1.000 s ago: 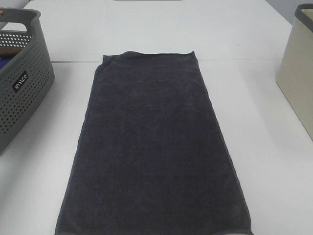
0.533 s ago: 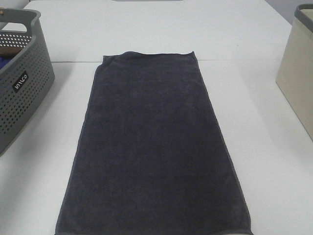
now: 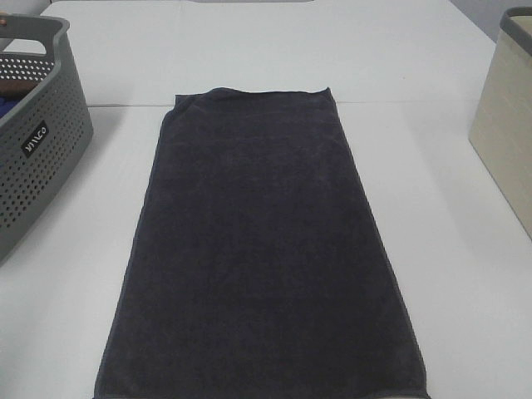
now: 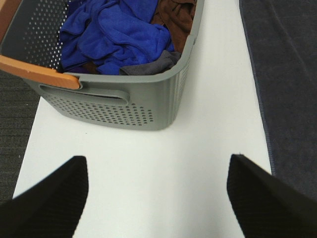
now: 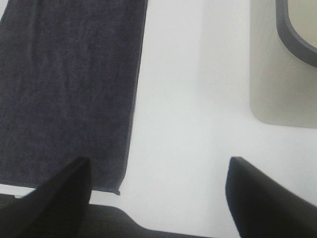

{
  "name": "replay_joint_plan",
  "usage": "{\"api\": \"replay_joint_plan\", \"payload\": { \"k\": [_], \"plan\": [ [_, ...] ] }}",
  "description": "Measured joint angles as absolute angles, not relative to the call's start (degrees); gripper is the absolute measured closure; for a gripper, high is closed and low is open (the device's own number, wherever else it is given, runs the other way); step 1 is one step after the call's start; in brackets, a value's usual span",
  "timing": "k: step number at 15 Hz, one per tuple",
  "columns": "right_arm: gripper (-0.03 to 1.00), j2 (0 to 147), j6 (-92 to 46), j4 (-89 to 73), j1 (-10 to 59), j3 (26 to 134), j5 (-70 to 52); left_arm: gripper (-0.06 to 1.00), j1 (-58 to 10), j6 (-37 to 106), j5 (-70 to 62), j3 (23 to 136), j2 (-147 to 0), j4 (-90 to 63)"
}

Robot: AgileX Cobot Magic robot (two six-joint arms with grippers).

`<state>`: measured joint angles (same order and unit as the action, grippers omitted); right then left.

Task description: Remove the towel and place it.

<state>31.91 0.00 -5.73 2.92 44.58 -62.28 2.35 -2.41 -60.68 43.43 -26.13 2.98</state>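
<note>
The dark charcoal towel (image 3: 262,249) lies flat and spread lengthwise down the middle of the white table (image 3: 449,241). Neither arm shows in the exterior high view. In the left wrist view my left gripper (image 4: 157,191) is open over bare table, with the towel's long edge (image 4: 285,84) to one side and the grey basket (image 4: 124,106) ahead. In the right wrist view my right gripper (image 5: 158,191) is open above the table's front edge, beside a near corner of the towel (image 5: 69,89). Nothing sits between either pair of fingers.
The grey perforated basket (image 3: 33,141) at the table's left holds a blue cloth (image 4: 114,34), a brown cloth (image 4: 176,12) and a grey one. A beige bin (image 3: 509,116) with a dark rim stands at the right edge, also in the right wrist view (image 5: 282,64).
</note>
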Motion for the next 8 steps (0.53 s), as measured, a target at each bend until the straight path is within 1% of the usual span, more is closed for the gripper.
{"api": "replay_joint_plan", "payload": {
  "k": [4, 8],
  "plan": [
    [0.24, 17.4, -2.5, -5.6, 2.9, 36.8, -62.2, 0.21, 2.3, -2.4, -60.8, 36.4, -13.5, 3.0],
    [0.24, 5.6, -6.1, -5.6, 2.9, 31.2, -62.1, 0.21, 2.3, -2.4, -60.8, 32.7, -2.1, 1.4]
  ]
}}
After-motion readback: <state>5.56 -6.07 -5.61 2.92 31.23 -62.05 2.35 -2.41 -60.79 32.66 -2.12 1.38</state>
